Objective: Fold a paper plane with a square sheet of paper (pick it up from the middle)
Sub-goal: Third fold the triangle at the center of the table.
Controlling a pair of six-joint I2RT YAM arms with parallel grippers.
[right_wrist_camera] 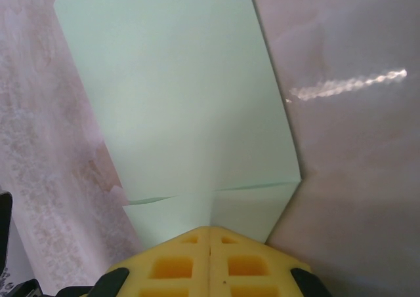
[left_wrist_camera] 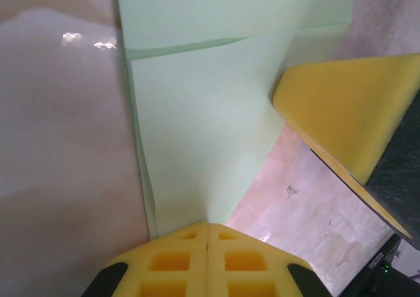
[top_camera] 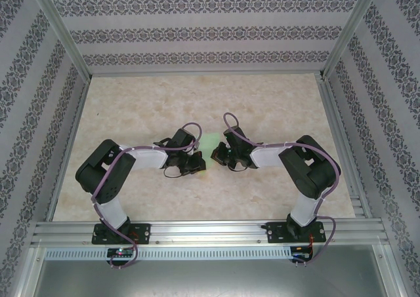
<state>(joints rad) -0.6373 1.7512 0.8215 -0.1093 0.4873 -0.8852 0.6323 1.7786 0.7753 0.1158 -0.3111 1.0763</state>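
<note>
Between the arms, the square sheet of paper [top_camera: 210, 143] spans back to front, its front part pinched by the closed left end effector [left_wrist_camera: 208, 230] and right end effector [right_wrist_camera: 210, 231].

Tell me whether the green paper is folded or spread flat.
Folded. The paper shows overlapping layers with a flap edge, and a crease crosses it near the right claw.
</note>
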